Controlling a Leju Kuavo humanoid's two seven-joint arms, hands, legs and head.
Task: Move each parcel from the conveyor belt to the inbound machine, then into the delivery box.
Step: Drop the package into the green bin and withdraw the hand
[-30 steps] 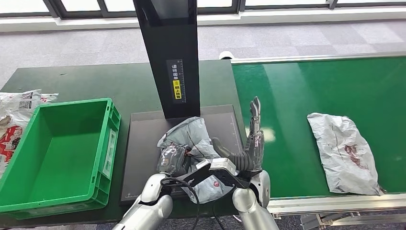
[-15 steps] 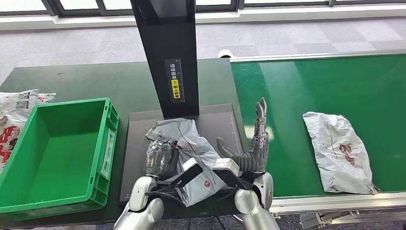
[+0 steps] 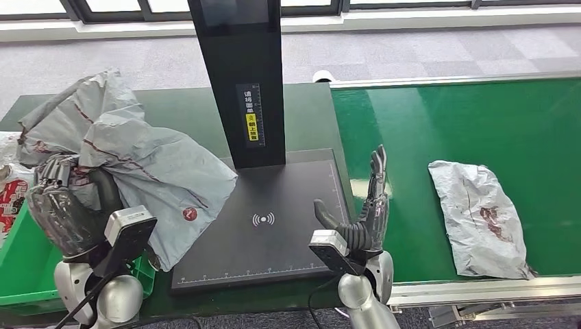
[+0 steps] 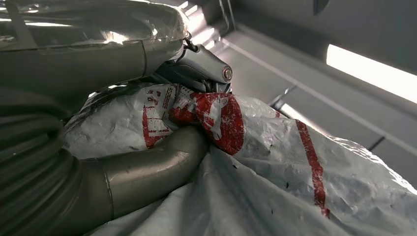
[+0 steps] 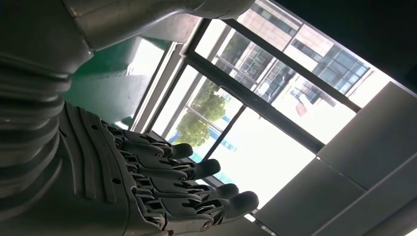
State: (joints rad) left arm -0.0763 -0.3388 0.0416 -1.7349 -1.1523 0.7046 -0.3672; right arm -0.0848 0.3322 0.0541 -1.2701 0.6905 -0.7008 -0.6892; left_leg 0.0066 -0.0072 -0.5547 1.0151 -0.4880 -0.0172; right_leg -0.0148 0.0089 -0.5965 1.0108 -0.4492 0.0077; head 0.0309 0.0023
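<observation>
My left hand [image 3: 65,212] grips a crumpled grey parcel [image 3: 133,161] with red markings and holds it raised above the green delivery box [image 3: 17,264]. In the left wrist view the thumb [image 4: 147,172] presses into the parcel's [image 4: 275,162] white and red plastic. The black scanner plate of the inbound machine [image 3: 264,223] lies bare. My right hand [image 3: 363,216] stands upright and open at the plate's right edge, fingers [image 5: 187,187] extended. A second grey parcel [image 3: 479,216] lies on the green conveyor belt [image 3: 452,130] to the right.
The machine's black post [image 3: 240,75] rises behind the plate. More bagged parcels [image 3: 10,188] lie at the far left beside the box. The conveyor's metal rail [image 3: 479,291] runs along the near edge.
My left hand has lifted the grey parcel off the scanner plate and swung it left, up over the green box. The right hand has stayed upright and open.
</observation>
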